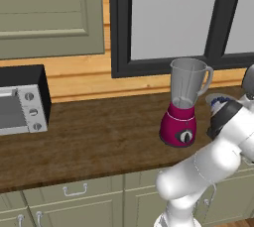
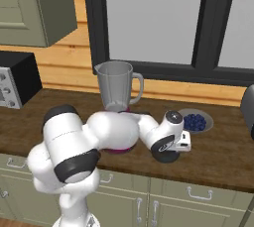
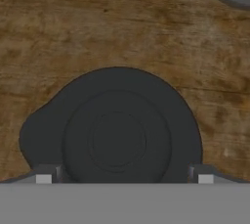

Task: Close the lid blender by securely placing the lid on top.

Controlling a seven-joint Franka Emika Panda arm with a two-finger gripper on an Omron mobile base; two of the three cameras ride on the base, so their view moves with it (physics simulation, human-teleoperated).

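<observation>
Looking straight down from the hand, the gripper (image 3: pixel 124 179) has its two fingertips (image 3: pixel 44 178) spread as wide as they go, one on each side of the lid (image 3: pixel 117 137), with nothing held between them. The lid lies flat on the wooden counter (image 3: pixel 97 32), directly under the hand, its round raised centre lined up between the tips and its outline broader than that centre, with a lobe bulging to one side. Being round, it has no long axis to match, so the wrist angle probably matters little; what counts is that the lid lies dead ahead along the fingers, so a straight descent looks like the next call.

From the right base view, the hand (image 2: pixel 173 139) is bent low over the lid (image 2: pixel 166 156) near the counter's front edge. Just behind it is a shallow dish (image 2: pixel 196 121) of blue bits, well out of the way.

About level with the lid and toward the arm's left stands the blender (image 1: pixel 182 103), upright, its clear jar (image 2: pixel 117 86) open at the top. Once gripped, the lid will need lifting above that rim and carrying left.
</observation>
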